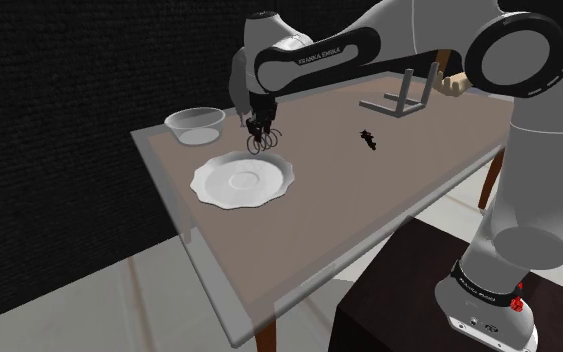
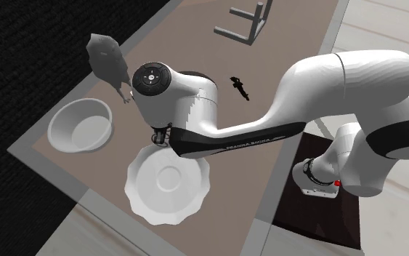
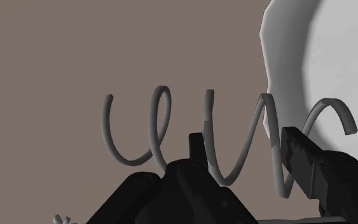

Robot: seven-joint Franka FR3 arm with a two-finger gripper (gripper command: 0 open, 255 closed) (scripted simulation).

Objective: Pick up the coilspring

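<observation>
Just beside the white plate (image 3: 336, 51), the gripper (image 3: 244, 145) clasps the grey coilspring (image 3: 209, 121) around its middle coils.

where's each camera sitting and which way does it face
shoulder view: beside the stand, looking down over the table; arm shows.
second exterior view: overhead, looking almost straight down on the table; arm shows.
wrist view: on the hand, facing the coil spring; gripper shows.
shared: both exterior views show the plate and bowl.
</observation>
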